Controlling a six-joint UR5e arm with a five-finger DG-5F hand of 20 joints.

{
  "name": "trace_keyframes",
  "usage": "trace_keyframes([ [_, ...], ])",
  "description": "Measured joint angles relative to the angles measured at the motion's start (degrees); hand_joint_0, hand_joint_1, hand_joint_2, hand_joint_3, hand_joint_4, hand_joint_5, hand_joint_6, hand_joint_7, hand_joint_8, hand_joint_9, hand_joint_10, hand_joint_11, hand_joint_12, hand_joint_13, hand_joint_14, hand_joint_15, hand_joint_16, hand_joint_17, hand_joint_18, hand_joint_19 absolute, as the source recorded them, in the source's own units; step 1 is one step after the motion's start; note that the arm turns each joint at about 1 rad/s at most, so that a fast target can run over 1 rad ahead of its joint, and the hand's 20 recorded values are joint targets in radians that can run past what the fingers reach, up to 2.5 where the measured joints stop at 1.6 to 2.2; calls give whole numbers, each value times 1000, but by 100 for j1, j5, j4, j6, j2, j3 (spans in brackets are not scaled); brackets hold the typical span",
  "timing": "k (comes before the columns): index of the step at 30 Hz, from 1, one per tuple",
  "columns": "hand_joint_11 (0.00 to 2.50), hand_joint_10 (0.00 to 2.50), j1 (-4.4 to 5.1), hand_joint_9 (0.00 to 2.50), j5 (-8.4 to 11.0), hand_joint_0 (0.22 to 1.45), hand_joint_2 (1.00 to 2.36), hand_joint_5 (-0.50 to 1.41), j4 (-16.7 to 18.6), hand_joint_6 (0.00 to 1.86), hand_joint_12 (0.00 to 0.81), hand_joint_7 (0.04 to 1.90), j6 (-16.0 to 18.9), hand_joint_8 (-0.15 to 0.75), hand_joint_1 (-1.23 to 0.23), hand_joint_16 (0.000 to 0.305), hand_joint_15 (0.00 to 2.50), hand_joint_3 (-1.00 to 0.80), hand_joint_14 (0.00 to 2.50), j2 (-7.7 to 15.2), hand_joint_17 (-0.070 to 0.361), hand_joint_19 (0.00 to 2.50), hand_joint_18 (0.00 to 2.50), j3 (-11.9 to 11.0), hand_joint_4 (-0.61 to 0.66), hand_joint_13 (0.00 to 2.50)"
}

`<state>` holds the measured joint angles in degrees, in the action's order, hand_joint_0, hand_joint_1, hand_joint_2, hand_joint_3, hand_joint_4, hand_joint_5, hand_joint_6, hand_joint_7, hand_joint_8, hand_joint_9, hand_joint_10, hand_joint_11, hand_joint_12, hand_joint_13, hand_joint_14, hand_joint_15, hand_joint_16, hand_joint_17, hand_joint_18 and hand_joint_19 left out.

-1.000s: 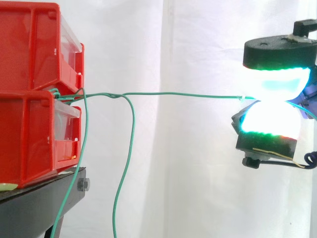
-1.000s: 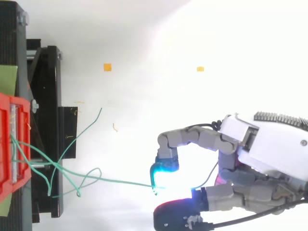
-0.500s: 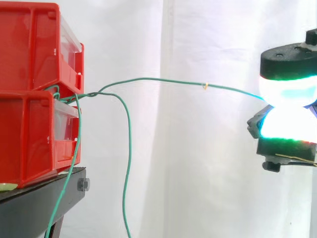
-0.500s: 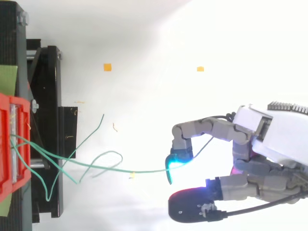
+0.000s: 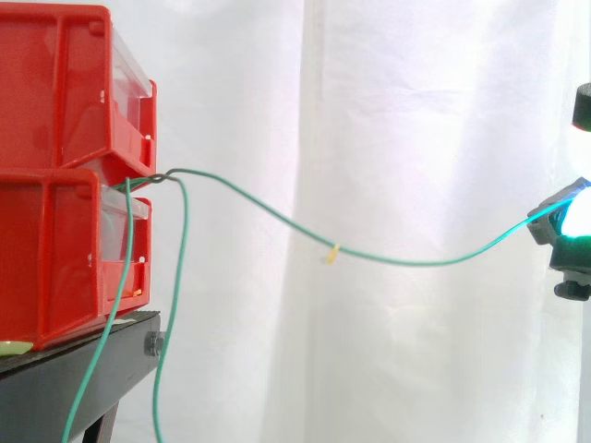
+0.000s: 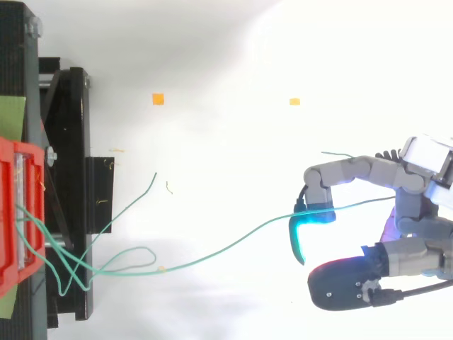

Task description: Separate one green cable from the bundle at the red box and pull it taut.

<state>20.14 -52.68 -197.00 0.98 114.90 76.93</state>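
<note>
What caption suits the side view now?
Green cable sags slack between the stacked red bins and the robot hand.

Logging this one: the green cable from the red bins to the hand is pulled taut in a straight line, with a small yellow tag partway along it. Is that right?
Not quite. The green cable is not taut: the side view shows it sagging in a slack curve between the red bins and the hand. The small yellow tag partway along it is there.

Very bright — glare blooms around glowing fingers [image 5: 580,226].
</note>
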Motion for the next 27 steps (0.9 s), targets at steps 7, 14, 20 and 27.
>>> trace_keyframes([
  [7,327,2500,1,2500,-5,504,1000,147,39,501,450,1437,-1,53,-629,53,1469,-500,28,-18,119,60,1731,31,64,2500],
  [14,396,2500,1,2500,48,417,1000,149,77,501,487,1439,-8,78,-547,62,1428,-500,31,-20,140,0,1822,33,95,2500],
  [20,431,2500,0,2500,187,392,1000,149,181,502,484,1441,-8,91,-481,66,1411,-500,32,-18,149,0,1853,33,101,2500],
  [27,412,2500,-2,2500,329,411,1000,147,428,501,477,1438,-1,90,-473,66,1410,-500,31,-16,148,7,1827,33,101,2500],
])
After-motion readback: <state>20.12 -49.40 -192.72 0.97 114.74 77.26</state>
